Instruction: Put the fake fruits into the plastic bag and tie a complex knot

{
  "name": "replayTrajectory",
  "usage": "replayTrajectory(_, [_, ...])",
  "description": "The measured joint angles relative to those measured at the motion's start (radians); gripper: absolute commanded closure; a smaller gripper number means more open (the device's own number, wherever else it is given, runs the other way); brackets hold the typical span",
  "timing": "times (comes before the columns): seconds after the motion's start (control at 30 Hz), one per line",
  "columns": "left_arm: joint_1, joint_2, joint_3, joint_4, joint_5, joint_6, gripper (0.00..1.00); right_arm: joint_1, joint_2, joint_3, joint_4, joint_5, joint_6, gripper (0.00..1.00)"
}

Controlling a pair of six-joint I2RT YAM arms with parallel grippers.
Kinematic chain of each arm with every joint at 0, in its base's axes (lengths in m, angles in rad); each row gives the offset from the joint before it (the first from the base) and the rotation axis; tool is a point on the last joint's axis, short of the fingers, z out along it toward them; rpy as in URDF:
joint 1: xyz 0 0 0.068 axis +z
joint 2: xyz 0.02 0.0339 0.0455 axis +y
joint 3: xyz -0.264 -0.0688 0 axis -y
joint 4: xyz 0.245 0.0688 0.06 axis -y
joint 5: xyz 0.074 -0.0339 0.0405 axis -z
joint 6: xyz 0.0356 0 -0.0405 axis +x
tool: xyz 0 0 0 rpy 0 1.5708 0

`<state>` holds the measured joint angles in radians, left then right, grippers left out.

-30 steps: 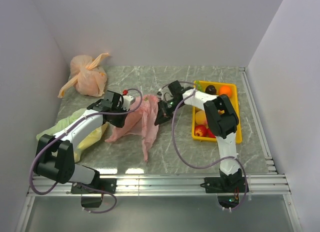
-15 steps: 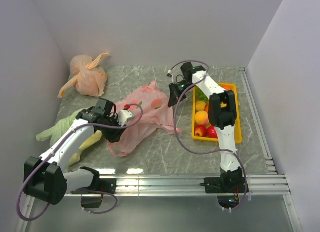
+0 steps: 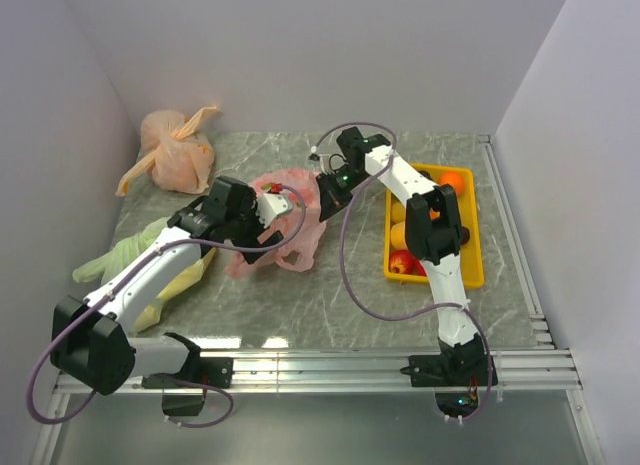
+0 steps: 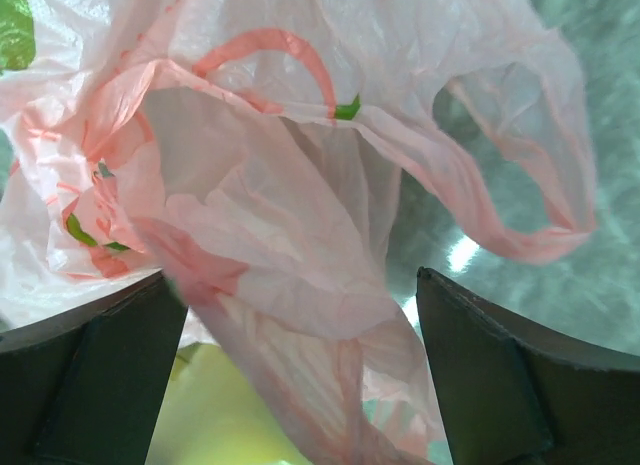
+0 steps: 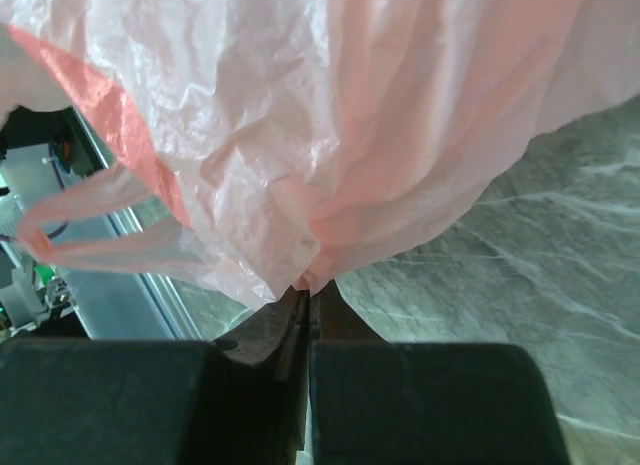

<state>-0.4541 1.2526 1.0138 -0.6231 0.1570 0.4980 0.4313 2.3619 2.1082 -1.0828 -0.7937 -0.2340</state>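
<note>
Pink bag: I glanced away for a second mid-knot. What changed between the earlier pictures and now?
The left gripper opened and let go of the plastic bag after pulling it toward the near left. The right gripper stays pinched on it. The bag slackened into a heap. The fruit tray and tied orange bag stayed put.

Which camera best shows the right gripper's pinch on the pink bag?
Right wrist: the right gripper is shut on a gathered fold of the plastic bag. Top external shows them only meeting; left wrist shows bag, not pinch.

The plastic bag looks empty: the red and green patches are printed on it.
</note>
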Motion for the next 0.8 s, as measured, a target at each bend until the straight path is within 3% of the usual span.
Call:
replayTrajectory(0.17, [0.044, 0.002, 0.044, -0.054, 0.089, 0.084, 0.04, -0.007, -0.005, -0.003, 0.008, 0.021, -0.006, 1.0])
replayTrajectory(0.33, [0.077, -0.154, 0.045, -0.163, 0.172, 0.107, 0.01, -0.039, -0.017, -0.035, 0.024, 0.0, -0.01, 1.0])
replayTrajectory(0.6, [0.089, -0.411, -0.138, -0.214, 0.064, -0.077, 0.01, -0.18, -0.02, -0.035, -0.011, -0.238, -0.068, 1.0])
replayTrajectory(0.8, [0.101, -0.526, -0.148, -0.164, 0.057, -0.145, 0.01, -0.164, -0.021, -0.03, -0.137, -0.327, -0.185, 1.0])
